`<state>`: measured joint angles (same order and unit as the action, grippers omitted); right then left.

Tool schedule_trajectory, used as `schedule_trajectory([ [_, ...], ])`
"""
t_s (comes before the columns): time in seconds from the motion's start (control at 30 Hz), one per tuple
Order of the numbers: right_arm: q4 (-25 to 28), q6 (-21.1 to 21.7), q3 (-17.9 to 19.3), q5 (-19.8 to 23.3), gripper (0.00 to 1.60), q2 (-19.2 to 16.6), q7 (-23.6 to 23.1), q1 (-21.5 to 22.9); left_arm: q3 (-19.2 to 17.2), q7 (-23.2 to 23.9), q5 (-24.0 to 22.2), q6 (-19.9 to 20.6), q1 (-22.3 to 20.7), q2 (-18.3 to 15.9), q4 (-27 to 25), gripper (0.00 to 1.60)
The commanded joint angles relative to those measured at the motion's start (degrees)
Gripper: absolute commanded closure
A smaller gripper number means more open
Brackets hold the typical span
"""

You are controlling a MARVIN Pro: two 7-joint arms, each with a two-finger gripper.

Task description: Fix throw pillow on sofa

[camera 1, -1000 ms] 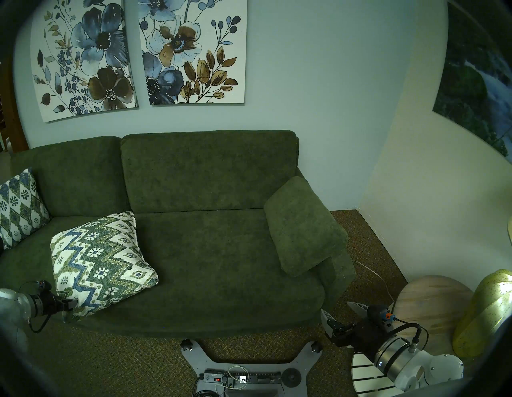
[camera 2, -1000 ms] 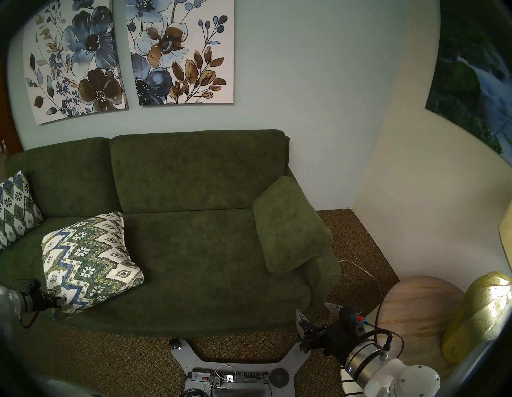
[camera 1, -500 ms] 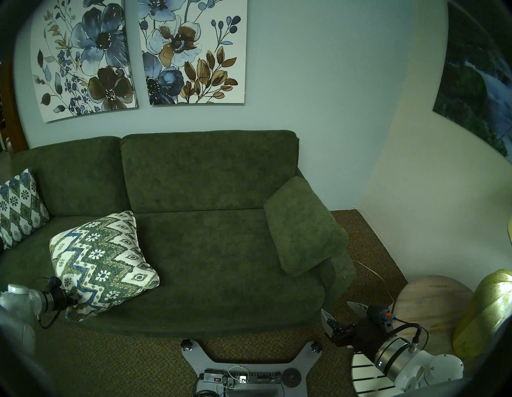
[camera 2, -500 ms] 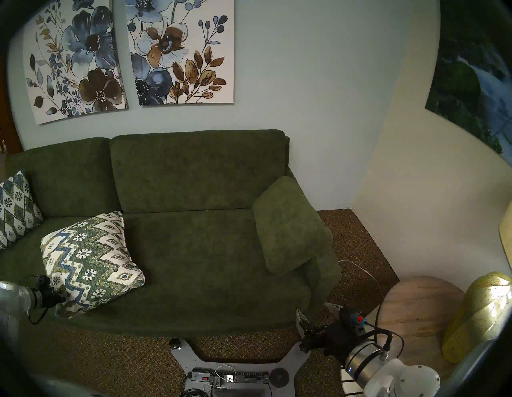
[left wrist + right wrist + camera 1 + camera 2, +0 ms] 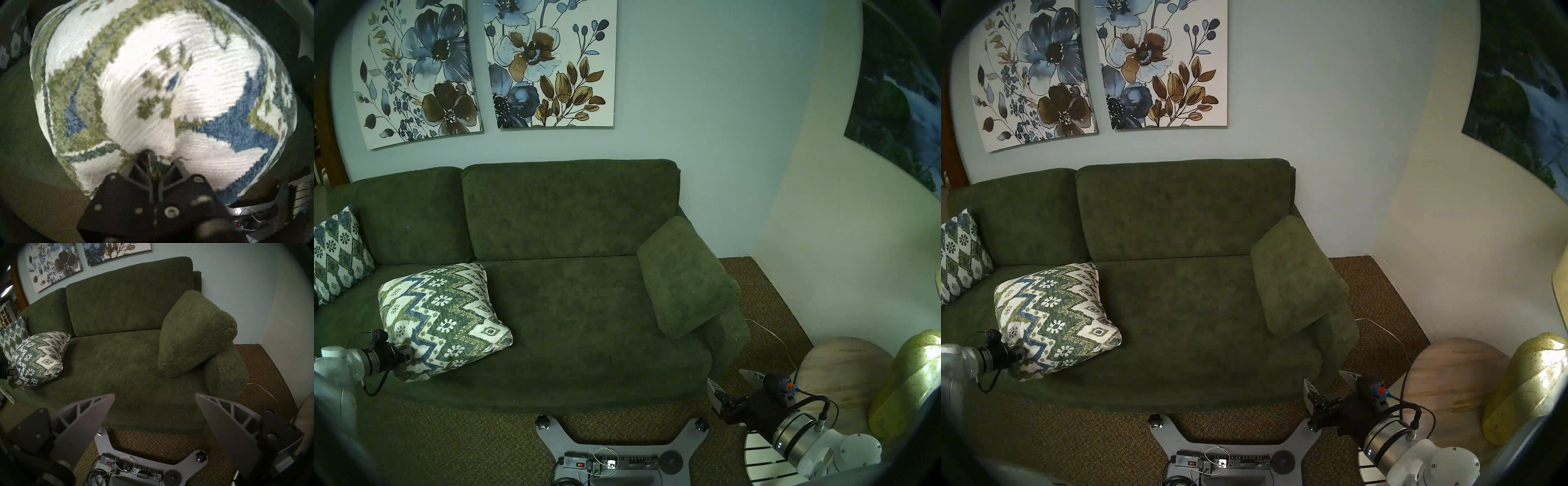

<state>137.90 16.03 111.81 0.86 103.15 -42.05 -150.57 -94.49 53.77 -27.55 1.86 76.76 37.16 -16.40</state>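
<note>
The cream throw pillow with green-and-blue chevrons lies on the left seat of the dark green sofa; it also shows in the head right view and the right wrist view. My left gripper is shut on the pillow's near left corner; in the left wrist view the fingers pinch the fabric and the pillow fills the frame. My right gripper is open and empty, low off the sofa's front right corner; its fingers spread wide.
A blue-white diamond-lattice pillow leans at the sofa's far left. A plain green cushion rests on the right arm. A round wooden side table with a yellow lamp base stands at right. My base plate and power strip lie on the carpet.
My left gripper has moved slightly right with the pillow corner; the pillow has shifted right. The right arm has not moved.
</note>
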Motion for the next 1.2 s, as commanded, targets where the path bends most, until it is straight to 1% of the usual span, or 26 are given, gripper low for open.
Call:
schedule_trajectory([
  [0.0,0.41,-0.08,-0.03,0.06,0.0,-0.05,-0.08,0.1,-3.63,6.75,-4.43,-0.07,-6.2,-1.57,-6.37,1.6],
  [0.13,0.38,-0.08,-0.02,0.03,0.0,-0.03,-0.09,0.13,-5.28,10.22,-6.03,0.51,-7.69,-2.25,-8.72,1.6],
  [0.17,0.38,-0.08,-0.02,0.02,0.0,-0.02,-0.09,0.14,-5.49,12.3,-6.15,1.16,-8.9,-2.24,-9.91,1.6],
  [0.2,0.38,-0.08,-0.02,0.02,0.0,-0.02,-0.1,0.15,-6.16,10.94,-7.25,0.51,-7.37,-2.29,-8.93,1.6],
  [0.27,0.38,-0.08,-0.01,0.01,0.0,-0.01,-0.11,0.16,-6.21,14.37,-7.38,2.02,-9.72,-1.9,-11.82,1.6],
  [0.33,0.39,-0.09,-0.01,0.0,0.0,0.01,-0.13,0.17,-6.48,15.84,-8.19,2.73,-10.16,-1.44,-13.0,1.6],
  [0.37,0.39,-0.09,-0.01,-0.01,0.0,0.01,-0.13,0.17,-6.71,15.62,-8.99,2.57,-9.64,-1.14,-12.59,1.6],
  [0.4,0.4,-0.09,0.0,-0.01,0.0,0.02,-0.14,0.17,-6.57,17.45,-8.84,3.62,-10.35,-0.84,-14.26,1.6],
  [0.5,0.41,-0.09,0.0,-0.02,0.0,0.03,-0.16,0.18,-6.66,20.35,-9.99,4.84,-10.03,0.31,-16.8,1.6],
  [0.53,0.41,-0.09,0.01,-0.03,0.0,0.04,-0.17,0.18,-6.47,20.43,-10.34,5.17,-10.34,0.74,-16.8,1.6],
  [0.57,0.42,-0.09,0.01,-0.03,0.0,0.05,-0.18,0.18,-6.67,22.24,-10.69,5.65,-9.59,1.25,-18.5,1.6],
  [0.63,0.43,-0.08,0.01,-0.04,0.0,0.06,-0.19,0.18,-6.29,23.03,-11.44,6.06,-9.64,2.58,-19.11,1.6],
  [0.7,0.44,-0.08,0.02,-0.05,0.0,0.07,-0.21,0.18,-6.47,25.92,-11.9,6.98,-8.16,3.81,-21.9,1.6],
  [0.73,0.44,-0.08,0.02,-0.06,0.0,0.07,-0.22,0.18,-6.17,25.9,-12.21,7.11,-8.39,4.53,-21.84,1.6],
  [0.83,0.44,-0.08,0.03,-0.07,0.0,0.09,-0.24,0.19,-6.31,28.31,-12.87,8.16,-7.83,5.64,-24.14,1.6],
  [0.87,0.44,-0.08,0.03,-0.08,0.0,0.1,-0.24,0.19,-6.72,29.69,-13.2,8.57,-7.33,5.94,-25.66,1.6],
  [0.9,0.44,-0.08,0.03,-0.08,0.0,0.1,-0.25,0.2,-6.56,29.46,-13.45,8.55,-7.92,6.23,-25.23,1.6],
  [1.0,0.43,-0.08,0.04,-0.1,0.0,0.12,-0.26,0.2,-6.96,31.15,-13.85,9.24,-7.57,7.0,-27.95,1.6],
  [1.03,0.44,-0.08,0.04,-0.1,0.0,0.13,-0.27,0.2,-6.95,31.23,-13.96,9.37,-7.82,7.34,-28.0,1.6],
  [1.13,0.46,-0.08,0.05,-0.11,0.0,0.14,-0.3,0.2,-7.26,31.23,-14.11,10.4,-6.73,8.72,-31.17,1.6],
  [1.17,0.47,-0.08,0.05,-0.11,0.0,0.15,-0.31,0.19,-7.15,31.13,-14.09,10.65,-6.91,9.17,-31.01,1.6],
])
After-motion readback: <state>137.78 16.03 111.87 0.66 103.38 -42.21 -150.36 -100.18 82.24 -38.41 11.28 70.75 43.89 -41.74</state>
